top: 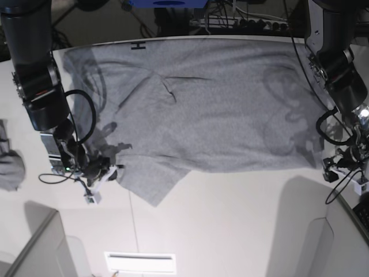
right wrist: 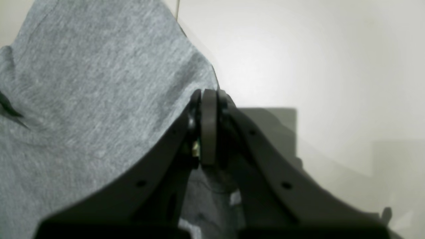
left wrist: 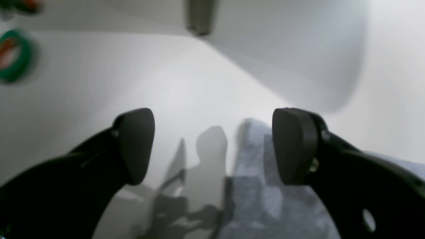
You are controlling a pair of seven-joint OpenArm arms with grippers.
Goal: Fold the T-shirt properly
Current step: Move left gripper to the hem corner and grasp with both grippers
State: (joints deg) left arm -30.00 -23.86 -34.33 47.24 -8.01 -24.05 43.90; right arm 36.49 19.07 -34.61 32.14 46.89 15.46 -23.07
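Left gripper (left wrist: 212,146) gapes open above the T-shirt (top: 219,109) edge — right gripper (right wrist: 208,127) pinched closed, cloth just beside it.

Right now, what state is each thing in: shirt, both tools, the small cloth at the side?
T-shirt: spread flat, unfolded, one sleeve pinched.
Left tool: open, empty, over the shirt's edge.
Right tool: shut on the T-shirt's sleeve.
Small grey cloth: bunched, untouched.
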